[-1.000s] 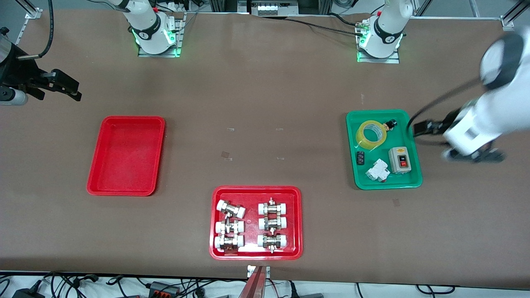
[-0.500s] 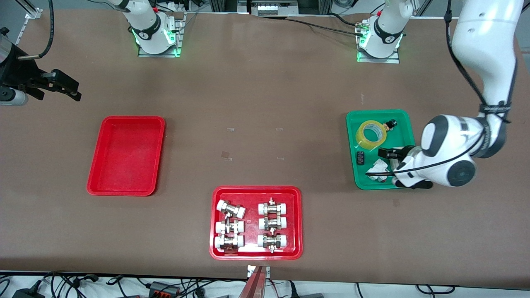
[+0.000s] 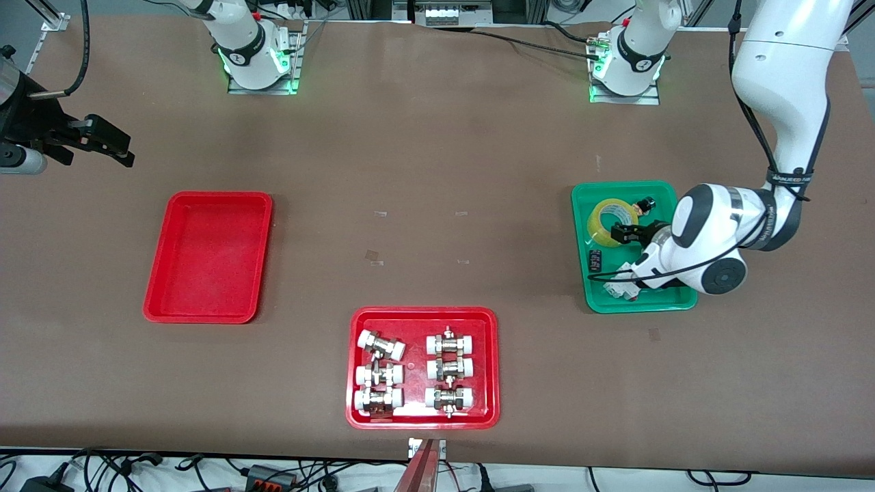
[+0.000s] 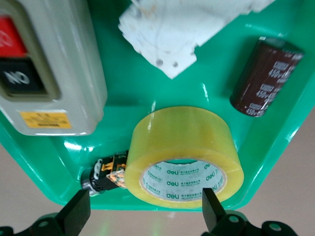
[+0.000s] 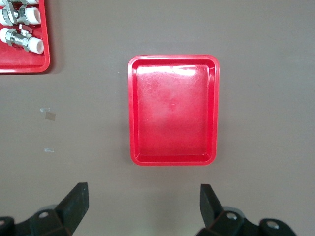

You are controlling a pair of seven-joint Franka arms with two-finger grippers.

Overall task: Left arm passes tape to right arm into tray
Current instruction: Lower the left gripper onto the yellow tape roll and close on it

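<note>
The yellow tape (image 3: 610,220) lies flat in the green tray (image 3: 588,301), at the end farther from the front camera. My left gripper (image 3: 625,234) hangs low over that tray, open and empty, just beside the tape. In the left wrist view the tape (image 4: 184,152) sits close to the left gripper (image 4: 145,205), its jaws narrower than the roll. The plain red tray (image 3: 208,256) lies empty toward the right arm's end. My right gripper (image 3: 116,147) waits open near that end of the table, and the right wrist view shows the red tray (image 5: 172,110) ahead of it (image 5: 142,201).
The green tray (image 4: 49,182) also holds a grey switch box (image 4: 44,73), a white breaker (image 4: 167,29), a dark capacitor (image 4: 266,78) and a small black part (image 4: 103,172). A red tray of white-capped fittings (image 3: 422,367) lies nearest the front camera, at mid-table.
The left arm has swung in from the table's end to over the green tray, and its gripper has moved down beside the tape. The right arm has not moved.
</note>
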